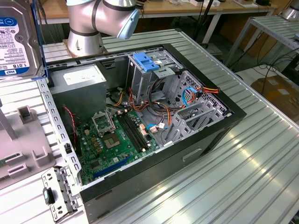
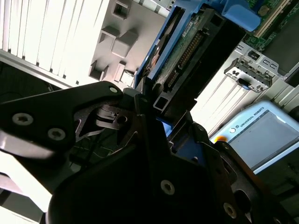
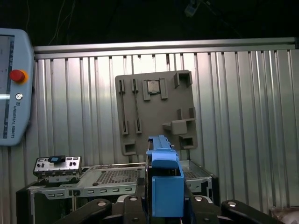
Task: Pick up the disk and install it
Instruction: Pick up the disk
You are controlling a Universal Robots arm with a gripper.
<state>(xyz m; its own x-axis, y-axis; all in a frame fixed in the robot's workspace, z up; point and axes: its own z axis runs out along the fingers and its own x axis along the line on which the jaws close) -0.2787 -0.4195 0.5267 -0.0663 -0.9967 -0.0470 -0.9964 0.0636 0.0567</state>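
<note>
First, the exterior view: a ribbed aluminium counter (image 1: 252, 163) carries an open computer case (image 1: 205, 140) with its motherboard (image 1: 112, 140) exposed, and workshop benches stand behind. The disk (image 1: 16, 39) hangs in the upper corner on the exterior view's left, clear of the case; its white label has a blue band and black print. Next, in the second wrist view, the pincer (image 2: 152, 100) is clamped tight on the disk (image 2: 187, 46), green circuit board showing, with a teach pendant (image 2: 261, 135) beyond. Lastly, the first wrist view shows the disk (image 3: 163, 186) blue-edged between the pincer's black halves, facing a grey parts tray (image 3: 156, 112).
</note>
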